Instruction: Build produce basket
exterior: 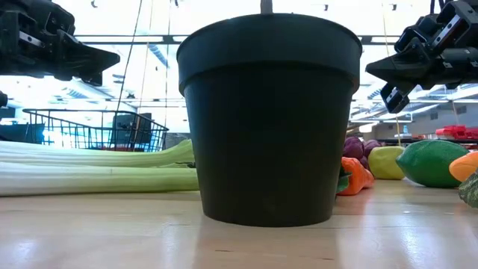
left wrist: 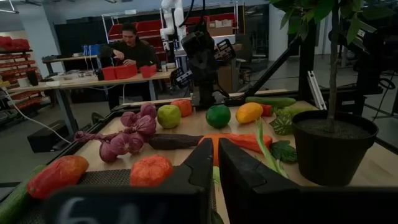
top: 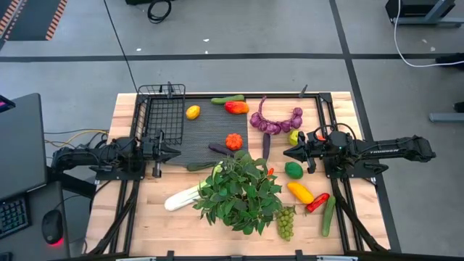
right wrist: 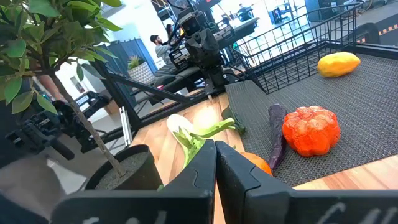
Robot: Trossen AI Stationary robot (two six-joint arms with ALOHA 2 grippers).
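Observation:
The black wire basket (top: 161,109) stands at the far left, next to a dark ribbed mat (top: 206,130). On the mat lie a lemon (top: 193,112) and an orange ribbed fruit (top: 233,141). A red pepper (top: 236,107), a purple bulb string (top: 275,119), a lime (top: 293,170), a yellow pepper (top: 300,192), grapes (top: 286,221) and celery (top: 185,196) lie on the table around it. My left gripper (top: 174,152) hovers shut and level beside the mat's left edge. My right gripper (top: 288,153) hovers shut and level above the lime, pointing left. Neither holds anything.
A bushy potted plant (top: 239,190) in a black pot (exterior: 269,119) stands at the near middle, between the two arms. A cucumber (top: 329,216) and a red chili (top: 317,202) lie near right. A person (left wrist: 127,50) works at a bench beyond the table.

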